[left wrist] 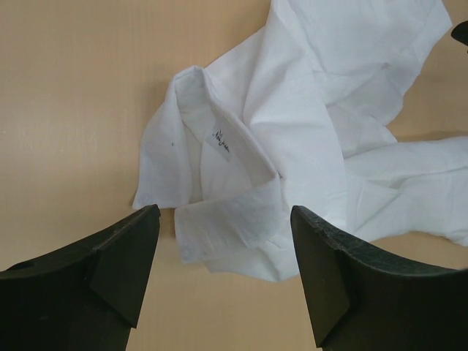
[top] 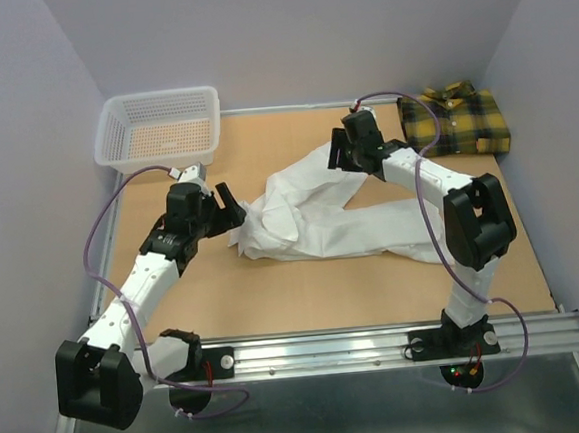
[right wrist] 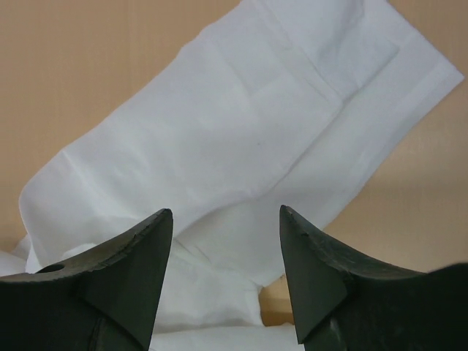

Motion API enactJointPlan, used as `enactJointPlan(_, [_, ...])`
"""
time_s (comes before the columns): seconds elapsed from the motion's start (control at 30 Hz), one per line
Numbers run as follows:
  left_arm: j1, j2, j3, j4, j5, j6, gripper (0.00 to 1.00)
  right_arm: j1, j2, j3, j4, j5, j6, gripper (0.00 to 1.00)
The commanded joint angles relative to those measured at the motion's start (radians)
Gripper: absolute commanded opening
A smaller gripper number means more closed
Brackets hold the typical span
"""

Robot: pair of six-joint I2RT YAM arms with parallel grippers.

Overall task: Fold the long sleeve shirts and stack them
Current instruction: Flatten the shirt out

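Left end effector (left wrist: 224, 219) agape over white shirt (top: 320, 224) collar, right end effector (right wrist: 225, 216) agape over sleeve: likely for spreading (plaid shirt (top: 458, 121) folded, far right).

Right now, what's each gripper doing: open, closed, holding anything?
Left gripper: open, holding nothing, over the white shirt.
Right gripper: open, holding nothing, over the white shirt.

A small neck label (left wrist: 221, 141) sewn inside the collar (left wrist: 252, 167) of the white shirt (left wrist: 307, 110) carried dark script, too small to be read.

White shirt (left wrist: 292, 124) matt woven cloth; table (top: 306, 295) smooth wood.
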Motion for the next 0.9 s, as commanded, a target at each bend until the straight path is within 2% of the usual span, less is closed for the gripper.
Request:
enactJointPlan(0.0, [0.0, 0.021, 0.037, 0.098, -0.018, 0.045, 0.84, 0.018, 0.021, 0.101, 0.072, 0.022, -0.031, 0.65])
enactJointPlan(0.2, [-0.009, 0.313, 0.293, 0.077, 0.045, 0.053, 0.84, 0.032, -0.089, -0.029, 0.072, 0.034, -0.012, 0.71])
enactJointPlan(0.4, [-0.022, 0.594, 0.504, 0.062, 0.086, 0.048, 0.83, 0.041, -0.334, -0.248, 0.07, 0.003, 0.03, 0.8])
enactJointPlan(0.57, [-0.025, 0.809, 0.676, 0.014, 0.043, 0.048, 0.81, 0.046, -0.52, -0.37, 0.064, -0.006, 0.056, 0.84])
enactJointPlan(0.77, [-0.048, 0.949, 0.796, -0.016, 0.056, 0.053, 0.75, 0.046, -0.638, -0.462, 0.044, -0.006, 0.085, 0.84])
enactJointPlan(0.87, [-0.062, 0.978, 0.81, -0.017, 0.066, 0.051, 0.68, 0.046, -0.676, -0.48, 0.03, 0.002, 0.087, 0.84])
